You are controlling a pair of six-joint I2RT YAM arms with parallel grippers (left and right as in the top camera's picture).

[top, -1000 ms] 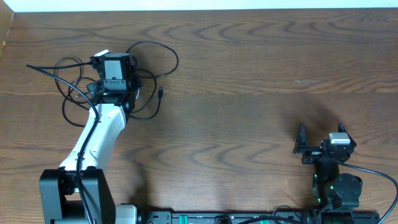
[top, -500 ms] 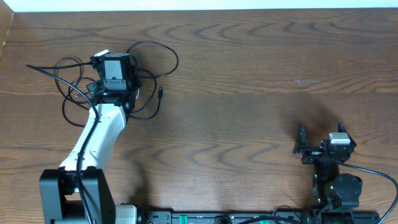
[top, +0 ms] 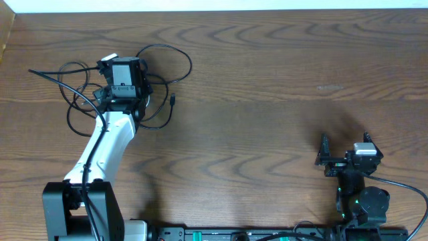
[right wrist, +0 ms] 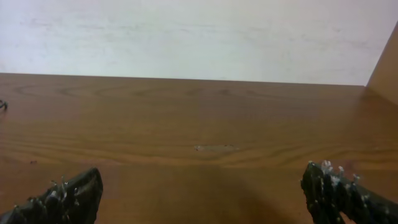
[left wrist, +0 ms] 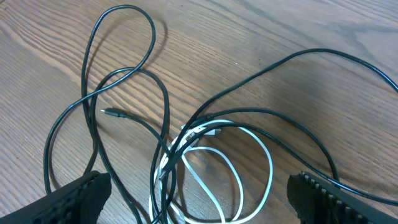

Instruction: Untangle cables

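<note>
Grained wood table (left wrist: 280, 25) holds looping thin cables (left wrist: 186, 138).

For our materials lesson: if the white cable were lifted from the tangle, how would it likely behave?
Probably floppy: the white cable lies in loose curls, so it should sag. Likely light, being so thin. It may drag the black cable along, since their strands cross.

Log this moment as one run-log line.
task: untangle cables | left gripper: open, over tangle | right gripper: open, empty, far from cables | black cable and white cable: intertwined on table | status: not yet separated
</note>
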